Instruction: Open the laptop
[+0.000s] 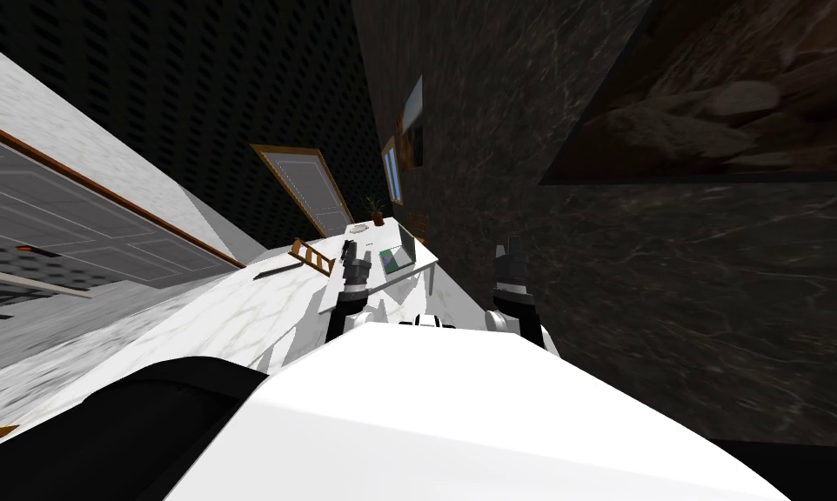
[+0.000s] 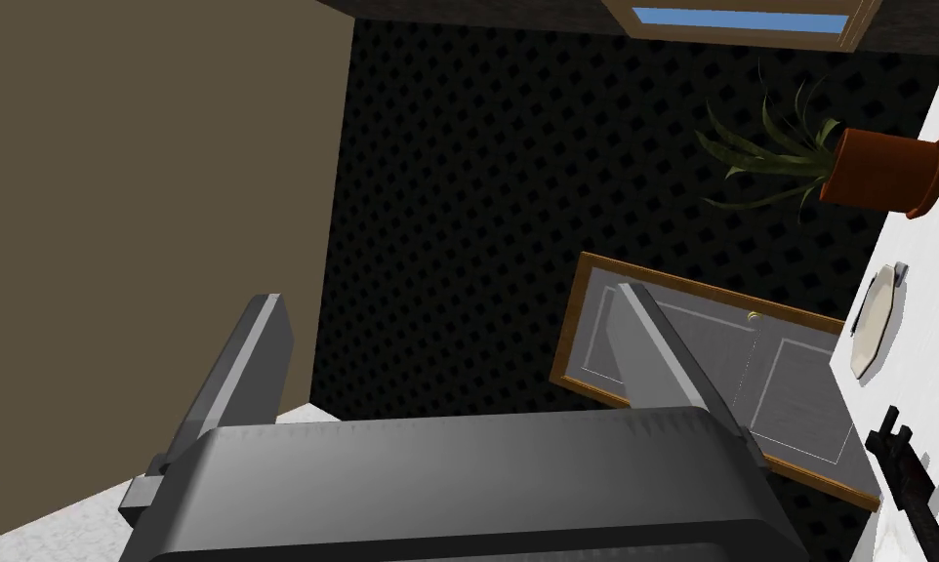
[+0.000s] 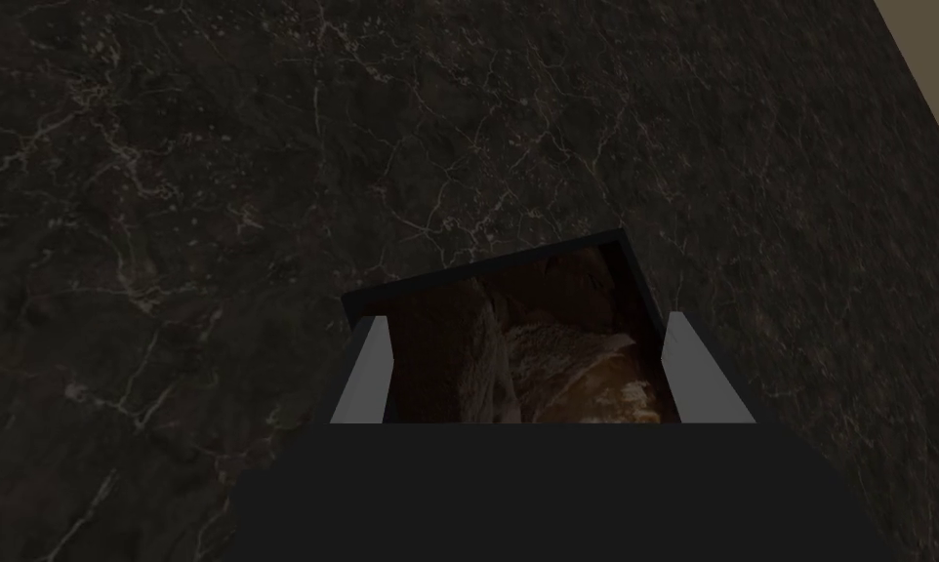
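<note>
Both forearms rise side by side just below the middle of the head view, grippers pointing up the frame. The left gripper (image 1: pixel 348 250) hangs over the white table (image 1: pixel 386 283), just left of the laptop (image 1: pixel 398 255) and apart from it; its fingers (image 2: pixel 231 381) stand spread wide with nothing between them. The laptop sits at the frame's centre by the table's right edge, its lid apparently raised off the base. The right gripper (image 1: pixel 509 250) is held right of the table, its fingers (image 3: pixel 360 376) likewise apart and empty
</note>
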You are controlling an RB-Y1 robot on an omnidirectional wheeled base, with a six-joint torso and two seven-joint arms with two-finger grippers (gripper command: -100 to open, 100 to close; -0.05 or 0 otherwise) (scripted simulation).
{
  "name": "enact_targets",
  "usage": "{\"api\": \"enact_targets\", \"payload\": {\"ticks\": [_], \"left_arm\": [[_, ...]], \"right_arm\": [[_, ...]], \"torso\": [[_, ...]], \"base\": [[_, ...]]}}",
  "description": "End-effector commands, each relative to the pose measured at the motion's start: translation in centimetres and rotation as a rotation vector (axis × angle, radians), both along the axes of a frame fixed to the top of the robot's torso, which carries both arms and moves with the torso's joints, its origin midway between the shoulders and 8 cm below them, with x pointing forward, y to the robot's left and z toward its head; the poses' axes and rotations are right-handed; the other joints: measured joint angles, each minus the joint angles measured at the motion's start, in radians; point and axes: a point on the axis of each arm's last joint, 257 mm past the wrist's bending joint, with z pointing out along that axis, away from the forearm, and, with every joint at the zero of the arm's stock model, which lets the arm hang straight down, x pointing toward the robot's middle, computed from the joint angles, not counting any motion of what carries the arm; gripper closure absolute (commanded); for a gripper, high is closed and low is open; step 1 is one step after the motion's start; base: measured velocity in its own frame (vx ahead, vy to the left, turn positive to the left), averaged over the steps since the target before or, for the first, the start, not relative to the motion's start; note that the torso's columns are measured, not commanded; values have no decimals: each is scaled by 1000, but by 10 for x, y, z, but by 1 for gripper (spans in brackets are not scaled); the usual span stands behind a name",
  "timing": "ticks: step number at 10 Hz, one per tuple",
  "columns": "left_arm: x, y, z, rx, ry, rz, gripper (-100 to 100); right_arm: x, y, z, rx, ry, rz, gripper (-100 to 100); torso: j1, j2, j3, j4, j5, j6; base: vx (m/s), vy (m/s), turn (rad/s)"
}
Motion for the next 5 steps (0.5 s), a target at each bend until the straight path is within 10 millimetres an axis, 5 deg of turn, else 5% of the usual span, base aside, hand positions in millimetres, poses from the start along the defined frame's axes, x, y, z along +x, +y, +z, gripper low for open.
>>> {"api": "enact_targets", "payload": {"ticks": [1, 5], "left_arm": [[7, -1, -8, 60, 52, -5, -100], [18, 3, -22, 121, 133, 15, -100]], "right_arm": [[0, 0, 0, 0, 0, 0, 0], [0, 0, 0, 0, 0, 0, 0]], "torso": [[0, 1, 0, 0, 0, 0], [1, 2, 1, 1, 0, 0]], "base": [[74, -61, 10], [76, -78, 12]]}}
